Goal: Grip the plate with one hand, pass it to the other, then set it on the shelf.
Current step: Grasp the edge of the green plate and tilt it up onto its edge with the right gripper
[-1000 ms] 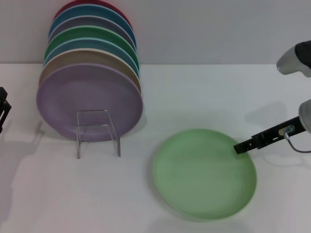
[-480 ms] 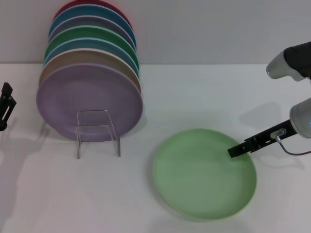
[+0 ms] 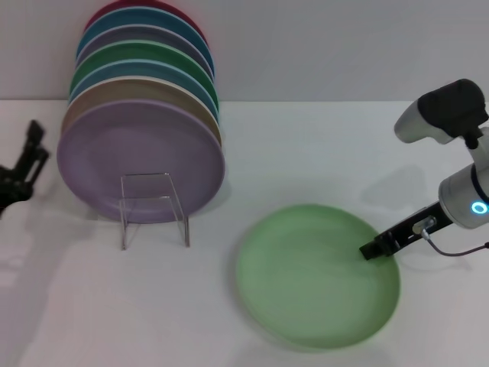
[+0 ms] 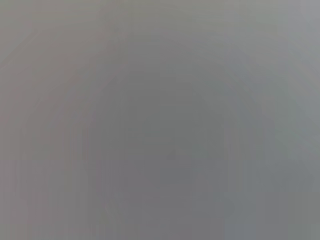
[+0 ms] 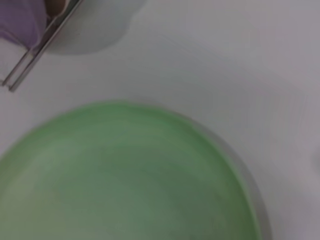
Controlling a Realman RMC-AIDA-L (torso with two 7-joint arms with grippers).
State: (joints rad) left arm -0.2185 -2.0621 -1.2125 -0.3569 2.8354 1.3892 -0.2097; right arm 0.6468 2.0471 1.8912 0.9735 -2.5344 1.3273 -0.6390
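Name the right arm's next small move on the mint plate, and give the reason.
Probably close on the rim and lift slightly. The right gripper sits at the right edge of the mint plate, which lies flat on the table; the left gripper is moving towards the rack.

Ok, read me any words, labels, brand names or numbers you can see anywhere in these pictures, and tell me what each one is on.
None can be read.
The plate, the stacked plates in the shelf and the table are plain.
The right gripper and its arm show no lettering; the arm carries only a lit ring, not text.
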